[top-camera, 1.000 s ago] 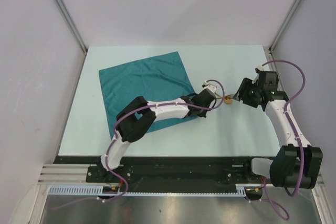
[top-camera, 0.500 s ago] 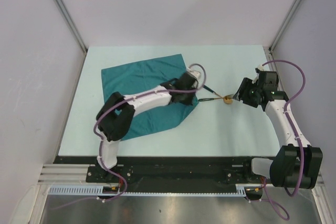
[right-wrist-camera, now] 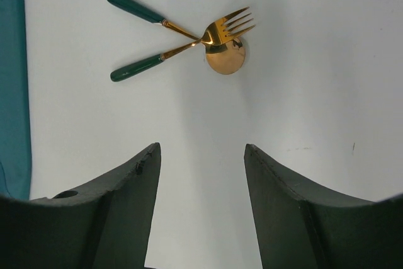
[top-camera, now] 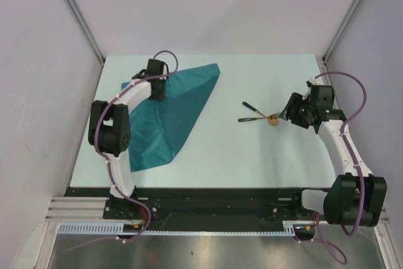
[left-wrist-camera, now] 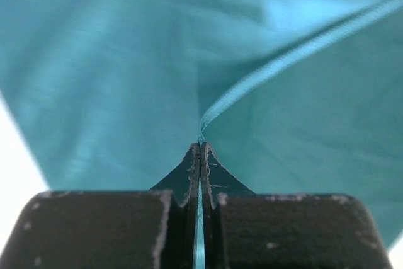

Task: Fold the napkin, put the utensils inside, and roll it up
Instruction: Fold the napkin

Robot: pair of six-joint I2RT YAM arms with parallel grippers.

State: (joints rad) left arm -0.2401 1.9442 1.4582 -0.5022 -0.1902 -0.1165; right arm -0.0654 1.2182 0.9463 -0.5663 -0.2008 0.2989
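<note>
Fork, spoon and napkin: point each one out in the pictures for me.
Fork [right-wrist-camera: 137,67]: right wrist view, on its dark green handle.
Spoon [right-wrist-camera: 225,60]: right wrist view, on its gold bowl.
Napkin [top-camera: 170,111]: top view, on the middle of the teal cloth.

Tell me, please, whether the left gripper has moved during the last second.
Yes. The left gripper, shut on the napkin, swung from mid-table toward the far left corner of the table, folding the cloth over.
</note>
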